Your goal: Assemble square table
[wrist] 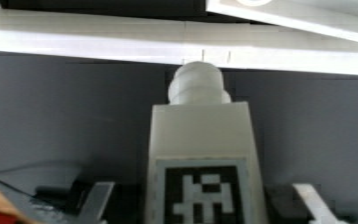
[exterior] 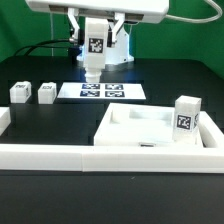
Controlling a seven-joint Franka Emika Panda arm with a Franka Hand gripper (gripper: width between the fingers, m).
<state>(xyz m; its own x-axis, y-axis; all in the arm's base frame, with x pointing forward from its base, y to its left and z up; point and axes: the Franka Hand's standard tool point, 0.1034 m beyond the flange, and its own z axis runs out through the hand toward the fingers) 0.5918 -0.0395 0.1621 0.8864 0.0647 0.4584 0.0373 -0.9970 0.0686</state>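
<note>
My gripper hangs at the back centre, above the table, shut on a white leg block with a black-white tag. In the wrist view the leg runs straight out from between my fingers, its rounded peg end far from me; the gripper grips its tagged end. The white square table top, a tray with a raised rim, lies at the exterior view's right front. A third tagged leg block stands upright at its right rim. Two more leg blocks lie flat at the left.
The marker board lies flat below and behind the held leg. The long low white border wall runs along the front, and shows as a white band in the wrist view. Dark tabletop lies between.
</note>
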